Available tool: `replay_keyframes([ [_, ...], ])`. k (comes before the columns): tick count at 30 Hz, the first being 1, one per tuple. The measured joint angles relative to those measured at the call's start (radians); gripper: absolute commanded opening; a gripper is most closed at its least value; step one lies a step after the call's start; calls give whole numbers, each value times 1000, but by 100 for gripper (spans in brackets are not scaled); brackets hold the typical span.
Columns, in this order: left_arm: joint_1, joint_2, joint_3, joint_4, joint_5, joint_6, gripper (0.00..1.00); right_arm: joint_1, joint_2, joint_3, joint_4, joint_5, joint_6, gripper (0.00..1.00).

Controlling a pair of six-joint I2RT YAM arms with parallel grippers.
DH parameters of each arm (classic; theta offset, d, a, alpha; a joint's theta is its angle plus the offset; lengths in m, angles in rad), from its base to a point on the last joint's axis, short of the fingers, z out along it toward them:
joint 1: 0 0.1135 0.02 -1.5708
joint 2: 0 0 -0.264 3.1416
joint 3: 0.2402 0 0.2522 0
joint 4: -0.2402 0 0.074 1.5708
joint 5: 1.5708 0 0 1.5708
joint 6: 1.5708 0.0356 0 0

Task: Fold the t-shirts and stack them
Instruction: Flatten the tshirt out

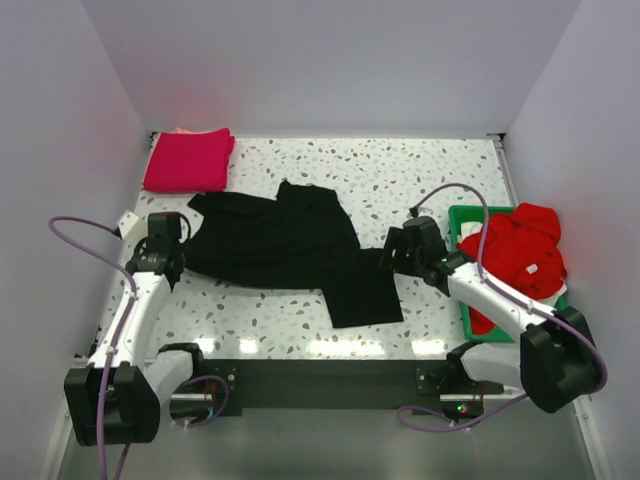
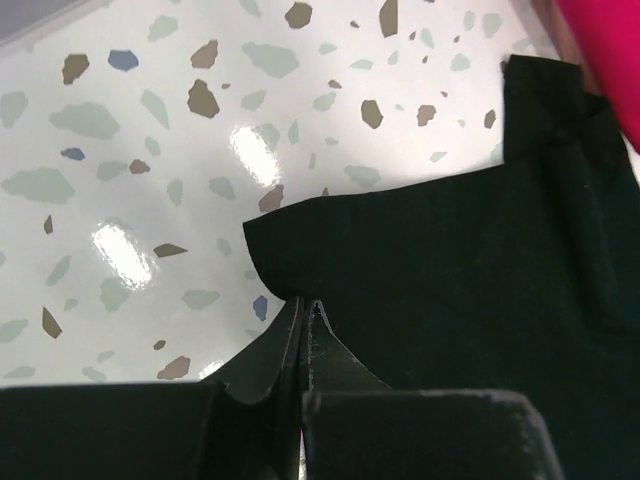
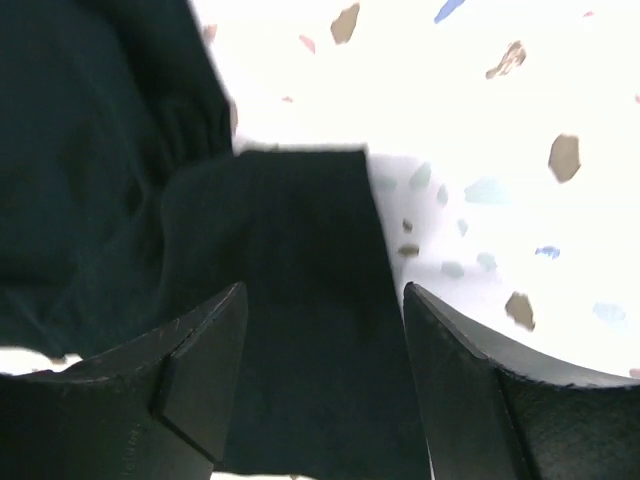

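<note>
A large black t-shirt (image 1: 290,245) lies spread across the middle of the table. My left gripper (image 1: 172,266) is at its left edge; in the left wrist view the jaws (image 2: 305,304) are pressed together on the hem of the black cloth (image 2: 450,270). My right gripper (image 1: 392,258) is at the shirt's right side, open, its fingertips (image 3: 324,292) straddling a flat black fold (image 3: 300,330) with nothing pinched. A folded magenta-pink t-shirt (image 1: 188,160) sits at the back left on a peach one (image 1: 181,131). Bright red t-shirts (image 1: 520,252) are heaped at the right.
A green plastic tray (image 1: 463,216) holds the red heap at the right edge. White walls close in the back and both sides. Speckled tabletop (image 1: 400,175) shows behind and in front of the black shirt. Purple cables loop beside both arms.
</note>
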Motion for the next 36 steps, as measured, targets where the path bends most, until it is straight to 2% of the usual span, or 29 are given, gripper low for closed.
replay_keyframes([
  [7, 2, -86, -16, 12, 18, 61, 0, -143, 89, 21, 99, -90, 4, 66],
  [16, 6, -90, -78, 39, 94, 87, 0, -177, 248, 26, 249, -200, 64, 65],
  [19, 6, -90, -83, 43, 112, 88, 0, -194, 276, 24, 300, -233, 97, 60],
  [22, 6, -90, -83, 53, 122, 89, 0, -201, 278, 13, 340, -261, 129, 45],
  [23, 6, -90, -83, 56, 126, 90, 0, -201, 278, 10, 352, -271, 140, 35],
  [25, 6, -91, -83, 59, 134, 92, 0, -201, 278, 4, 367, -290, 154, 25],
  [26, 6, -92, -83, 59, 138, 94, 0, -201, 277, 2, 370, -301, 161, 17],
  [28, 6, -95, -83, 59, 142, 99, 0, -201, 267, -2, 366, -311, 169, 9],
  [29, 6, -98, -83, 59, 144, 103, 0, -201, 259, -4, 362, -313, 172, 2],
  [32, 6, -106, -82, 58, 158, 109, 0, -201, 201, -11, 335, -317, 174, 0],
  [36, 6, -114, -63, 54, 183, 125, 0, -201, 45, -13, 258, -314, 165, 0],
])
